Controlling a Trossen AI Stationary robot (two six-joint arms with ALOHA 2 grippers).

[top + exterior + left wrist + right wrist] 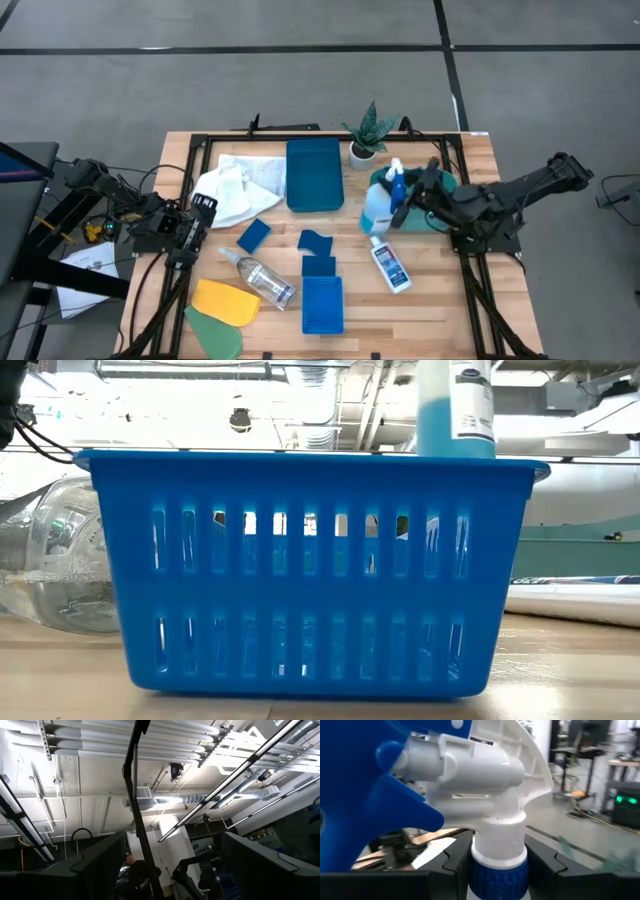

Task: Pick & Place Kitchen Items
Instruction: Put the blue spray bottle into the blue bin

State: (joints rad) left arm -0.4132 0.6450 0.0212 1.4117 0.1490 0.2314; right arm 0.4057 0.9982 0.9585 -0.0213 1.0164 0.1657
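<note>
The right hand sits right of centre in the high view, clamped on the neck of the spray bottle; in the right wrist view its two fingers press either side of the bottle's blue collar, under the white head and blue trigger. The bottle is held upright in the air over the left edge of the teal tub, just below the plant. The left hand waits at the desk's left edge with its fingers spread and nothing between them, aimed up at the ceiling in its wrist view. A white cloth lies just to its upper right, a blue sponge to its right. The clear bottle lies lower left of centre, above the yellow cloth and green cloth. The white bottle lies flat below the spray bottle. One blue tray sits at upper centre, another at lower centre, with two more sponges between them.
</note>
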